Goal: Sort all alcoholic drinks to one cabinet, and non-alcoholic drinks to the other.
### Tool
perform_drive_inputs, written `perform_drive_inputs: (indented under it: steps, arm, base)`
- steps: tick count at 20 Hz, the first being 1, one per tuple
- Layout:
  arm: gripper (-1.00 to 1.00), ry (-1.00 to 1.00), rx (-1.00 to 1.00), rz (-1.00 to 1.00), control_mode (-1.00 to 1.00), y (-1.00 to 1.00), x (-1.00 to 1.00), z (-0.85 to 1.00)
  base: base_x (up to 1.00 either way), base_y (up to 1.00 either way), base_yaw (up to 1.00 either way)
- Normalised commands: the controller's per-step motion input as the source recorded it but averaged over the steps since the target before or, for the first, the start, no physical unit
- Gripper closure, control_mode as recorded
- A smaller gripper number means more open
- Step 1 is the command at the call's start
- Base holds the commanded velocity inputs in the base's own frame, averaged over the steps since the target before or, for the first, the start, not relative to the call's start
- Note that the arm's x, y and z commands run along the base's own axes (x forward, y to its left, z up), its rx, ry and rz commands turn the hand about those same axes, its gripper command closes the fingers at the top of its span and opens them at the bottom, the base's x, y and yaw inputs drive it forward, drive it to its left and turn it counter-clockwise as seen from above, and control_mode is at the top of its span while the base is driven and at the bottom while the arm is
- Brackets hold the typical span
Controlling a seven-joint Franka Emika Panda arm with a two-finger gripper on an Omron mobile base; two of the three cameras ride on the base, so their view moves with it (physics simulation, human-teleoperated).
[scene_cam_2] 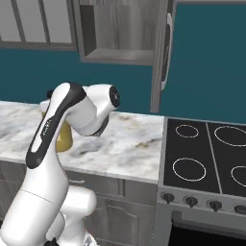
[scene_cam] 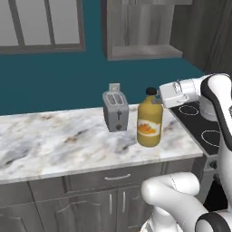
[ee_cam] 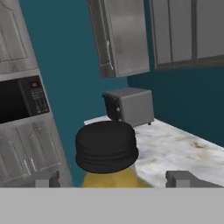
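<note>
The marble bench [scene_cam: 54,140] runs along the teal wall, with grey drawers and doors below it. At its right end sits a black stove top [scene_cam_2: 206,153] with four ring burners. Above the bench hangs an open wall cabinet [scene_cam: 140,31], its interior shelf visible; its door [scene_cam_2: 161,57] stands swung out in the right base view. The white arm reaches in from the stove side at bottle-neck height. A grey two-slot toaster [scene_cam: 115,111] stands upright near the wall. Just beside it, toward the front edge, stands the orange juice bottle [scene_cam: 149,121], upright, black-capped, with a fruit label. The tool [ee_cam: 113,178] sits at the cap, its tips spread wide on either side of the bottle's shoulder; contact with the bottle apparently has not been made, though the view is close.
</note>
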Motion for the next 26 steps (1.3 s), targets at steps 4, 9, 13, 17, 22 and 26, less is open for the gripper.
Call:
perform_drive_inputs:
  steps: [4, 9, 13, 17, 22, 26]
  arm:
    - [1.0, 0.0, 0.0, 0.0, 1.0, 0.0, 0.0, 0.0]
    - [1.0, 0.0, 0.0, 0.0, 1.0, 0.0, 0.0, 0.0]
    - [1.0, 0.0, 0.0, 0.0, 1.0, 0.0, 0.0, 0.0]
    - [1.0, 0.0, 0.0, 0.0, 1.0, 0.0, 0.0, 0.0]
    - [1.0, 0.0, 0.0, 0.0, 1.0, 0.0, 0.0, 0.0]
    - [1.0, 0.0, 0.0, 0.0, 1.0, 0.0, 0.0, 0.0]
  base:
    - [0.36, 0.16, -0.23]
    - [0.45, 0.34, -0.17]
    - [0.47, 0.43, -0.06]
    - [0.2, 0.29, 0.0]
    - [0.03, 0.07, 0.0]
    - [0.31, 0.0, -0.01]
